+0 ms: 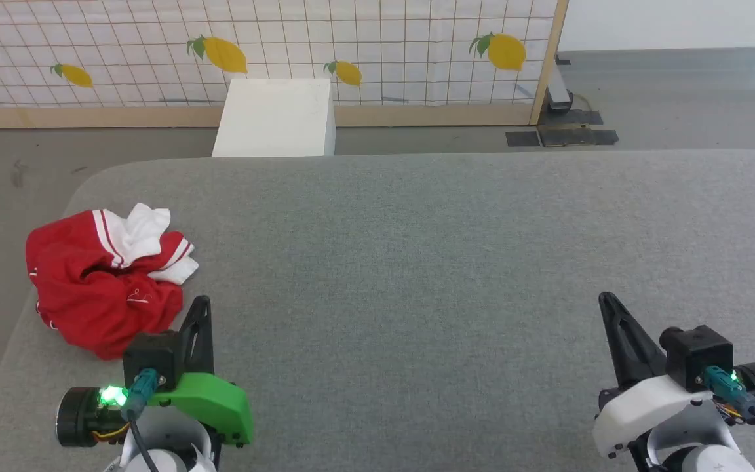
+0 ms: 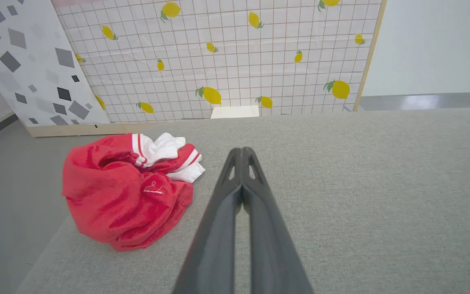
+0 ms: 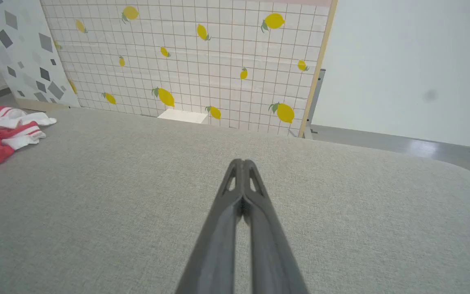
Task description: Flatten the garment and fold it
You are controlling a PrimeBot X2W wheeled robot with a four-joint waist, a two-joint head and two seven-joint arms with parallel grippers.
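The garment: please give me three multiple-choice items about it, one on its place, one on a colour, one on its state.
1. Where on the table is the garment? A. centre B. robot's left end C. robot's right end
2. What colour is its main cloth? A. blue B. black C. red
3. How does it lie? A. crumpled heap B. spread flat C. folded
Answers: 1 B, it sits far left in the head view; 2 C, red body, white sleeves; 3 A, bunched folds show.
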